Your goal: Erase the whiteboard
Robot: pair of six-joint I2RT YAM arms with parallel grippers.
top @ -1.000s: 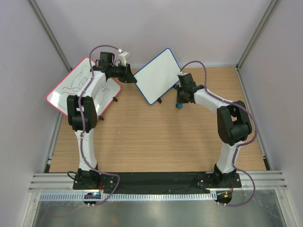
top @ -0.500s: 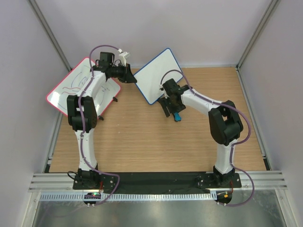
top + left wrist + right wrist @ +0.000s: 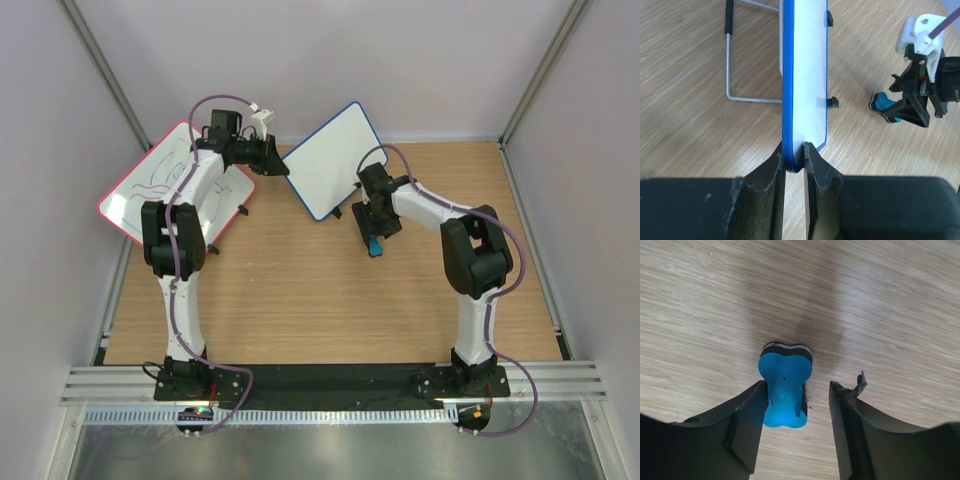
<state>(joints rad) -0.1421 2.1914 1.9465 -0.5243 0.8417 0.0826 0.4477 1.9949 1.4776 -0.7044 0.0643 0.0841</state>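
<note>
We clamp the whiteboard's (image 3: 330,160) left corner in our left gripper (image 3: 794,152), steadying it far-centre for wiping. Our right gripper (image 3: 797,386), jaws open, straddles the eraser (image 3: 785,372) just right of it.

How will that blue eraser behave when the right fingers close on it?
The eraser fits between the open fingers, so it is probably light. Its narrow waist should seat them, so slipping seems unlikely. It lies nearer one finger, so it may slide sideways on the table first.

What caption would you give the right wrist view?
Right gripper, open, straddles the blue eraser over the wooden table, eraser nearer one finger.
</note>
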